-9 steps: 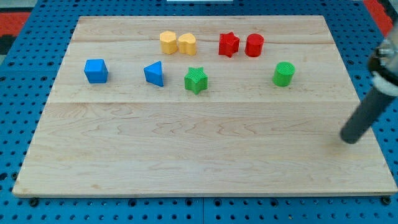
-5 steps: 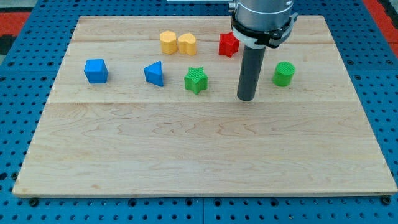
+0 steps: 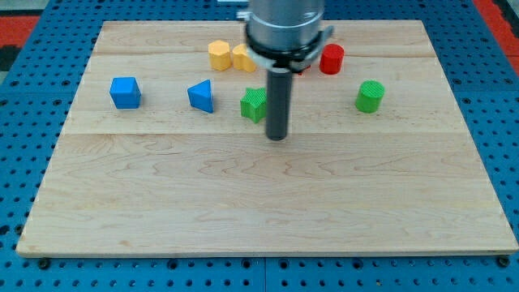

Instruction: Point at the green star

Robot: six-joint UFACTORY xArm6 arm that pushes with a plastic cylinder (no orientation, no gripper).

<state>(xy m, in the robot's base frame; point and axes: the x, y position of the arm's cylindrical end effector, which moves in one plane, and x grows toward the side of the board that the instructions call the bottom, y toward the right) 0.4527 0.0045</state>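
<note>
My tip [image 3: 277, 136] rests on the board [image 3: 243, 203], just to the view's right of the green star [image 3: 253, 105] and a little toward the view's bottom from it. The rod covers the star's right edge, so I cannot tell if they touch or if a small gap is between them. There are no jaws on this arm, only the rod, so nothing is clenched or grasped.

I judge the tip is placed so close because the task is only to point at the star, not to push it; from this side it marks the star without disturbing the others.

From my tip, the blue wedge [image 3: 201, 96] and the blue cube [image 3: 125, 92] are further to the view's left, beyond the star. The two yellow blocks [image 3: 219, 54] are toward the view's top-left, partly hidden by the arm. The red cylinder [image 3: 331, 58] is toward the top-right, and the green cylinder [image 3: 370, 96] is well apart to the right.

The pointing seems nearly done; a further move to the left could shift the star.
</note>
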